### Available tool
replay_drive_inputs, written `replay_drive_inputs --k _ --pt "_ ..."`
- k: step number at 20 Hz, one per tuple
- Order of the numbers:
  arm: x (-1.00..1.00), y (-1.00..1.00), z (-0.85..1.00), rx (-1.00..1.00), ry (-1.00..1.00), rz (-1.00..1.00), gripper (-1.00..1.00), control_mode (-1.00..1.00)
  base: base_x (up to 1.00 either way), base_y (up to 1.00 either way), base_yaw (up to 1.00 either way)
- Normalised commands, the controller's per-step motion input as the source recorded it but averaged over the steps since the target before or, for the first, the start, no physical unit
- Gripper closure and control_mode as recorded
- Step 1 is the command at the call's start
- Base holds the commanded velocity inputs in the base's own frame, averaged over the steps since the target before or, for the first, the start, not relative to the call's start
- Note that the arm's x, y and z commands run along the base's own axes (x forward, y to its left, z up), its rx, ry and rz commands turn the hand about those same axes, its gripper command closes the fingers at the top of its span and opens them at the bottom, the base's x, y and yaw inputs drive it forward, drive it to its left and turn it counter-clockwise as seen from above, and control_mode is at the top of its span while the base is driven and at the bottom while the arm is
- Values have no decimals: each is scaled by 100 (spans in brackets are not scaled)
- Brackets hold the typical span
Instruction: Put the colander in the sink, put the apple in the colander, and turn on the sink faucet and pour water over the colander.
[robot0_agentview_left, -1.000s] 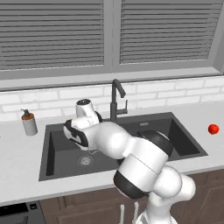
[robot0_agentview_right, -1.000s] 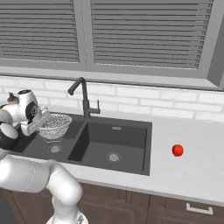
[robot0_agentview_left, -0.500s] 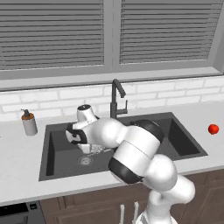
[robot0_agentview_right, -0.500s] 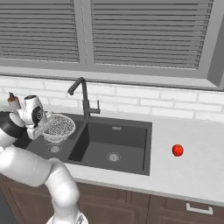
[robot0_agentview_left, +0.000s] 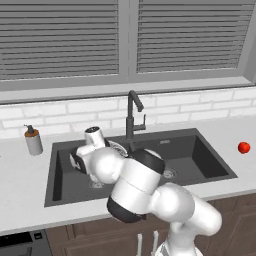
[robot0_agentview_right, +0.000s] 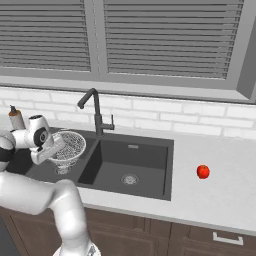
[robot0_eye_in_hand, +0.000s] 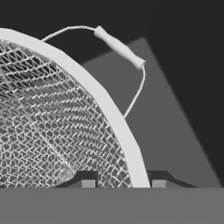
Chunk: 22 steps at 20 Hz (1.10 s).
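Colander (robot0_agentview_right: 67, 148) sits in the sink's (robot0_agentview_right: 150, 190) left basin; our gripper (robot0_eye_in_hand: 120, 183) straddles its rim, jaws slightly apart — let's release fully, then lift straight clear.

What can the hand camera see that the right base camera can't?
Hand view: a wire handle up close, and the claw with its tips either side of a pale rim. Right base view: the apple on the counter, the faucet and a soap bottle. Both: the colander at the sink's left basin.
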Motion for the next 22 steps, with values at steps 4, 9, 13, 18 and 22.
replay_drive_inputs --k 4,9,13,18,22 --pt "-21 20 0 0 26 -27 100 -100 0 0 0" --pt "-16 16 0 0 29 -28 100 -100 0 0 0" --pt "-18 16 -9 -2 17 -30 100 -100 0 0 0" --pt "0 12 -28 -8 14 -28 100 -100 0 0 0" --pt "0 20 -49 -9 22 -27 100 -100 0 0 0"
